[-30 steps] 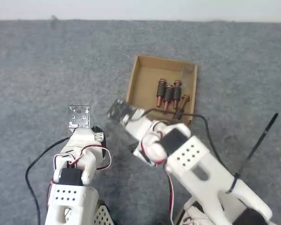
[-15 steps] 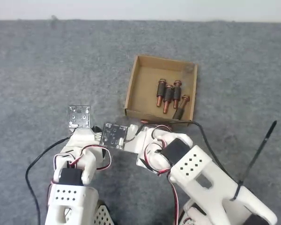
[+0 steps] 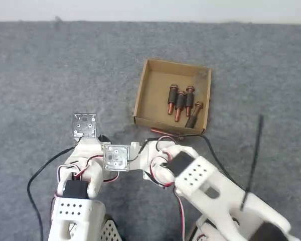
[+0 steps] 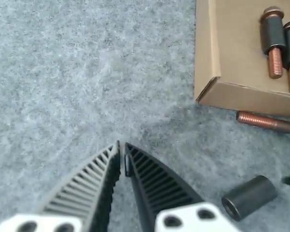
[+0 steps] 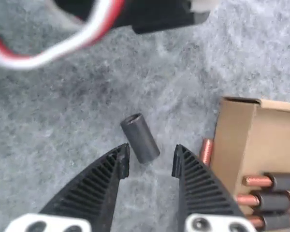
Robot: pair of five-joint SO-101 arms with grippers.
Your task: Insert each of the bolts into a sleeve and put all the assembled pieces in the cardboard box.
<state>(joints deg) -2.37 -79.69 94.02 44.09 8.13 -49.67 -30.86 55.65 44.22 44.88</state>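
The cardboard box (image 3: 146, 95) holds several bolts in black sleeves (image 3: 181, 103). One bare copper bolt (image 3: 165, 132) lies on the carpet against the box's near wall; it shows too as the bolt (image 4: 268, 122) and the bolt (image 5: 206, 150). A loose black sleeve (image 5: 140, 137) lies on the carpet just beyond the fingertips of my open right gripper (image 5: 151, 157), untouched. My left gripper (image 4: 122, 147) is shut on nothing, low over bare carpet, with the sleeve (image 4: 249, 197) off to one side and the box corner (image 4: 208, 92) farther out.
Grey carpet covers the table. The right arm's wrist (image 3: 153, 145) sits close beside the left arm (image 3: 85, 170), whose black body and wires (image 5: 135, 14) hang just past the sleeve. Open carpet lies left of and beyond the box.
The right arm has swung away from the box's near wall, leftward and toward the near edge, until its wrist sits beside the left arm. The left arm has kept still.
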